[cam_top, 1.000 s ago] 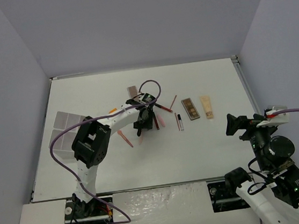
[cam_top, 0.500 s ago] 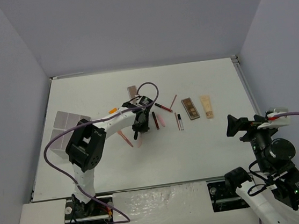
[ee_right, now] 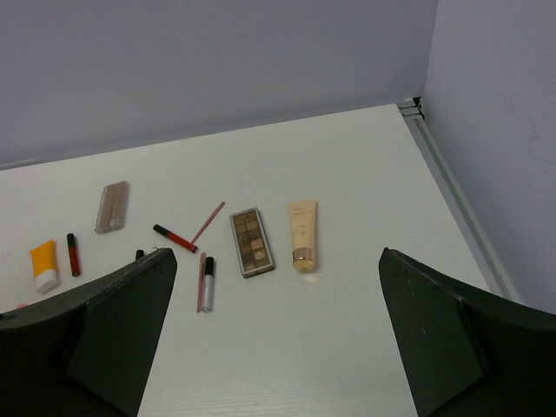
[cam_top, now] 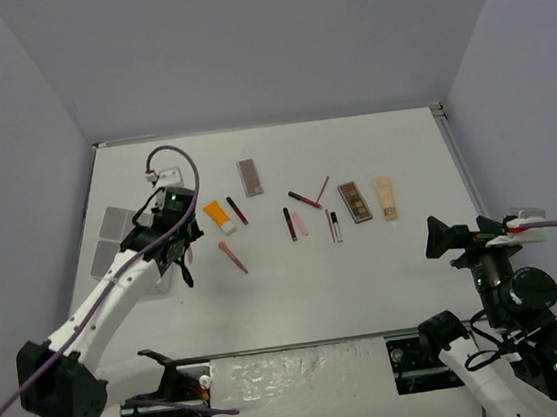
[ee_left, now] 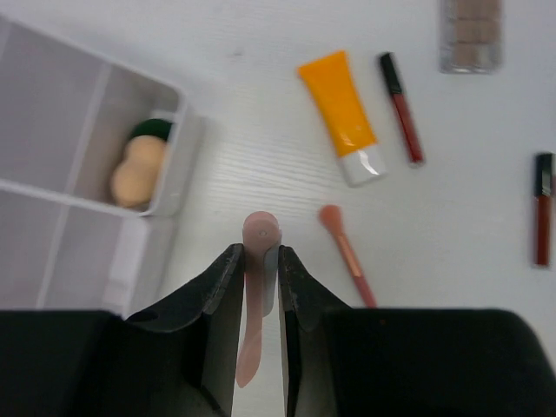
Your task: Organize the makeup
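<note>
Fingers (ee_left: pixel 221 287) of the left gripper (ee_left: pixel 259 254) were clenched on a pink stick (ee_left: pixel 261 231). Its rounded end poked out past the tips, and its length ran back between them. The held stick hung over bare table (ee_left: pixel 261 187), just beside the outer wall of a white box (ee_left: pixel 178 165). In the nearest compartment of that box lay a beige sponge (ee_left: pixel 135 169) with a green disc (ee_left: pixel 155 130) partly hidden behind it. On the other side of the gripper, near it, a thin pink stick (ee_left: pixel 346 252) with a flared end lay on the table. Beyond that was an orange tube (ee_left: pixel 337 104), white cap toward the gripper, with a dark-red stick (ee_left: pixel 401 109) just beside it. A brown palette (ee_left: pixel 472 35) sat farther off. From above, more items were strung out to the right: another dark-red stick (cam_top: pixel 289 224), a pale pink stick (cam_top: pixel 301 224), a clear stick (cam_top: pixel 335 226), a second palette (cam_top: pixel 355 201) and a beige tube (cam_top: pixel 386 198). The right gripper (cam_top: pixel 441 235) stayed well apart from all of these, near the table's right edge. Its fingers (ee_right: pixel 122 330) were spread wide with nothing between them.
</note>
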Robot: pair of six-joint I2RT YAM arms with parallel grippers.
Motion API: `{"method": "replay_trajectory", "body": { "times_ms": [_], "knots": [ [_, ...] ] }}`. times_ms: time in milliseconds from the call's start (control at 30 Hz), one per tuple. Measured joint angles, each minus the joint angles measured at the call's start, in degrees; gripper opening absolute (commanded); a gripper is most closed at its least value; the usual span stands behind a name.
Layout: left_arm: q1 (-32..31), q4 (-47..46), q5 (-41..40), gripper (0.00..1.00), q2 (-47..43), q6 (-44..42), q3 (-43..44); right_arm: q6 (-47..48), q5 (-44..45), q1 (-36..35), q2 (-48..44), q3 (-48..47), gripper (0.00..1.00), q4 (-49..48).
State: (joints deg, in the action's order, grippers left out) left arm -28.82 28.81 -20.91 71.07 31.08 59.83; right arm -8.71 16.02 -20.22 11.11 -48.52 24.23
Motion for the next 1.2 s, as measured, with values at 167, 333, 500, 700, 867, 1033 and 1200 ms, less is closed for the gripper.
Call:
{"method": "replay_trajectory", "body": {
  "times_ms": [167,333,500,700,867,1033,1200],
  "knots": [
    [9.7,-1.3,-4.6,0.07,-10.6,-1.0,-8.5,0.0,0.0,-0.4,-0.7,0.3,1.0,-0.2],
    [15.3,-4.9,-7.3,0.07,-13.4,-1.9,-11.5,0.0,0.0,-0.5,-1.3,0.4,1.0,-0.2],
    [17.9,-11.6,-9.0,0.14,-13.5,-2.5,-16.1,0.1,0.0,-1.0,-1.9,0.5,1.0,-0.3],
    [18.6,-18.6,-9.8,0.14,-13.0,-2.6,-21.6,0.2,0.0,-1.3,-2.6,0.8,1.0,-0.4],
    [18.6,-22.6,-10.7,0.24,-13.1,-2.5,-23.4,0.2,0.0,-1.6,-2.7,0.9,1.0,-0.4],
    [18.6,-24.5,-11.4,0.34,-14.1,-1.8,-26.2,0.2,0.0,-1.6,-2.9,1.1,1.0,-0.4],
    [18.6,-25.0,-12.0,0.41,-14.5,-0.9,-26.8,0.2,0.0,-1.6,-3.0,1.2,1.0,-0.4]
  ]
}}
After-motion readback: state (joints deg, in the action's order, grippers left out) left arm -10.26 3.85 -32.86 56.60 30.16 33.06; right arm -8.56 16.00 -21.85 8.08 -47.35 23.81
